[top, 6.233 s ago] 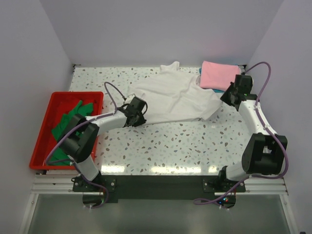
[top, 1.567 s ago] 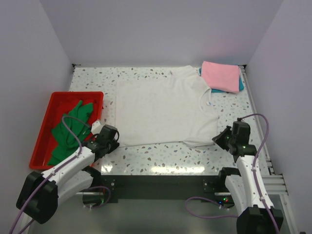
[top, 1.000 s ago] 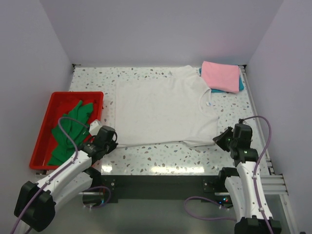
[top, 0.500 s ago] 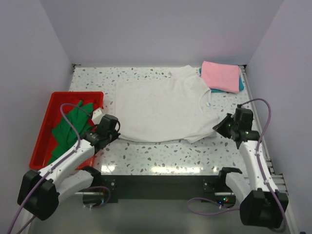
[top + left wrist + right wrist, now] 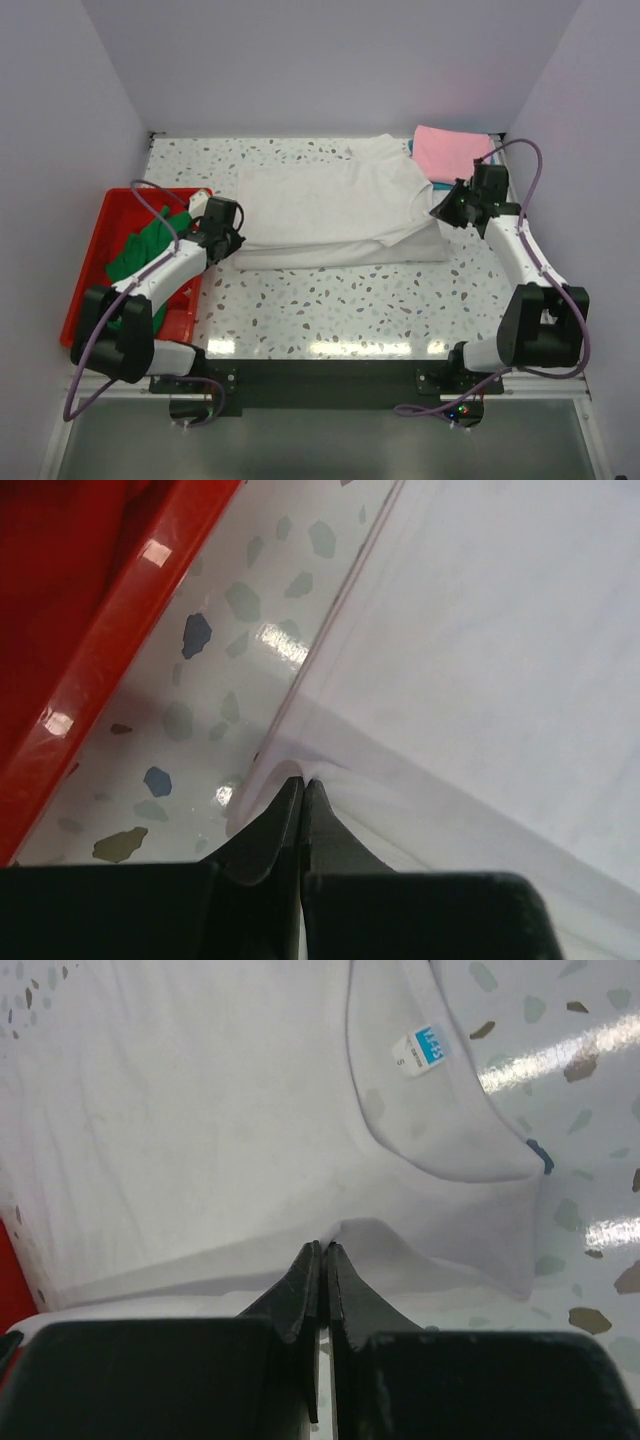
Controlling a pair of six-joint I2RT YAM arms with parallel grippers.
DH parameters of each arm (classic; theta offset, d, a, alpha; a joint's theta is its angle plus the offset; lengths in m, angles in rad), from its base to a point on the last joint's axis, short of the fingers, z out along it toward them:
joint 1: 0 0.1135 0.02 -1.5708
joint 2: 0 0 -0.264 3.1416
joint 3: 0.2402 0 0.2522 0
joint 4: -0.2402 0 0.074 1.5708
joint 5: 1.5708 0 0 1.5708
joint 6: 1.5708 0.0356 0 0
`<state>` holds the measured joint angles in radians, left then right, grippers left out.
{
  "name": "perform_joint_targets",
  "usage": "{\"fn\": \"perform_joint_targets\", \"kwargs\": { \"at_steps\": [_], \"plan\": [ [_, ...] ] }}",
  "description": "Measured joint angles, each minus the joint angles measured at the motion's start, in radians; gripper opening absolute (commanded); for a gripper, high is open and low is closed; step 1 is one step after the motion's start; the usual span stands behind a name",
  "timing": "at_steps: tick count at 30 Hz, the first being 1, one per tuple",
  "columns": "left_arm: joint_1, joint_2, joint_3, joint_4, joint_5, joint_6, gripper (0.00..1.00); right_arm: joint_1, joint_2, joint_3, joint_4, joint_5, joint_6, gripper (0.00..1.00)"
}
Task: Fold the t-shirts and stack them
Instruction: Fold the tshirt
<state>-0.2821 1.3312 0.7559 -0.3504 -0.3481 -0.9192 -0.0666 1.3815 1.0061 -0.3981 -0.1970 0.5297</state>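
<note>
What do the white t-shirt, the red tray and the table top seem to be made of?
The white t-shirt: soft matte knit cloth, probably cotton; it drapes and creases. The red tray: glossy hard plastic; bright highlights on its rim. The table top: shiny speckled surface, terrazzo or laminate; cannot tell which.

On the overhead feed I see a white tabletop (image 5: 340,300) speckled with grey, brown and blue chips. It is glossy enough to show bright glare near its front edge. A red plastic tray (image 5: 78,330) sits at the tabletop's left side, long axis running front to back. On my left wrist feed its shiny outer wall stands on the speckled surface. Plain lilac walls (image 5: 320,60) close in the left, back and right.
</note>
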Motion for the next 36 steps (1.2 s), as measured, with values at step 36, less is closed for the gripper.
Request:
{"fn": "perform_joint_targets", "kwargs": {
  "at_steps": [36],
  "plan": [
    [0.069,0.265,0.216,0.042,0.049,0.024,0.0,0.06,0.396,0.324,-0.007,0.124,-0.033,0.0]
  ]
}}
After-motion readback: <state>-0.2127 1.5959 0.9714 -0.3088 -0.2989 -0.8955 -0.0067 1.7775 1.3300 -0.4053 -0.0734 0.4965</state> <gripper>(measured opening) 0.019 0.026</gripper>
